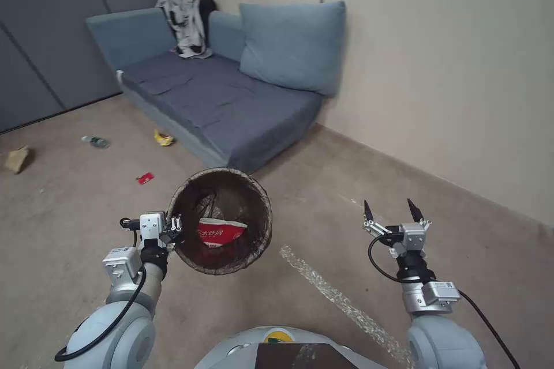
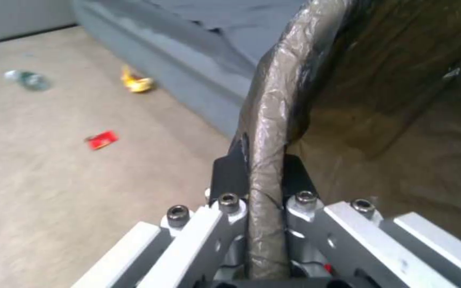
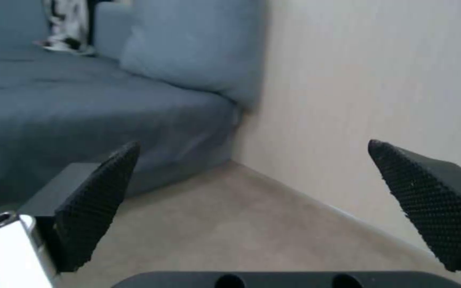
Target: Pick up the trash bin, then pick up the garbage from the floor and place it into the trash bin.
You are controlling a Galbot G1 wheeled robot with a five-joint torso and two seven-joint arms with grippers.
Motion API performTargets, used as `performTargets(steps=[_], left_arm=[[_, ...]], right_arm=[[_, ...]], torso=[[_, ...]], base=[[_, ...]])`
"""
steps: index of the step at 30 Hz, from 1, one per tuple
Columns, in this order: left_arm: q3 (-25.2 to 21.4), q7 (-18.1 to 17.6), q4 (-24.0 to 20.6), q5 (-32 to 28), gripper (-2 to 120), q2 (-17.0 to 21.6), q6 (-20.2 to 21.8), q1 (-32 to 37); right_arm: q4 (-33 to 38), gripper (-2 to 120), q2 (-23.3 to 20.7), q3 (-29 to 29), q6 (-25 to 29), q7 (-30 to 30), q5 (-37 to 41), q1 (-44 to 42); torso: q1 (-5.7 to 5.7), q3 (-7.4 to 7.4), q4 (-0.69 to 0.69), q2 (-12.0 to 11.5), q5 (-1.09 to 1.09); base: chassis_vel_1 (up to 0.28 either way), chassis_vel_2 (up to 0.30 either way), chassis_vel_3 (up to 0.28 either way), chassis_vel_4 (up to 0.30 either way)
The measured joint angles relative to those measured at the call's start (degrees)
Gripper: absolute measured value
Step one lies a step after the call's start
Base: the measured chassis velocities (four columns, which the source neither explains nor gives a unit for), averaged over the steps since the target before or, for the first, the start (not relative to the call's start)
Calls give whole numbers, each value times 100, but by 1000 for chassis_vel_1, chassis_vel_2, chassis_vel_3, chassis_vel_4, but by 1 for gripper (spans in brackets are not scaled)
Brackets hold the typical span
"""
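We have the trash bin (image 1: 222,222) off the floor: our left gripper (image 1: 173,225) is clamped on its bag-lined rim, holding it up front-left. A red-and-white carton (image 1: 218,232) already lies inside. Our right gripper (image 1: 390,212) hangs spread wide and empty on the right. Left to collect on the far-left floor: a red wrapper (image 1: 145,178), yellow wrapper (image 1: 164,138) by the sofa (image 1: 219,101), bottle (image 1: 96,141) and brown paper bag (image 1: 17,159).
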Motion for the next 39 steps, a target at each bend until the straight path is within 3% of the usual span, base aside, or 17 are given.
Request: performTargets(steps=[32,39], left_arm=[[10,-12,56,16,0,-10,-68,-2],[34,-14,70,49,0,-24,-93,1]], right_arm=[[-84,100,-115,-18,-204,165,125,152],[-33,100,-136,-63,-460,301,207,187]], torso=[[0,0,1,0,0],[0,0,0,0,0]], base=[[124,123,124,125],[93,100,107,105]])
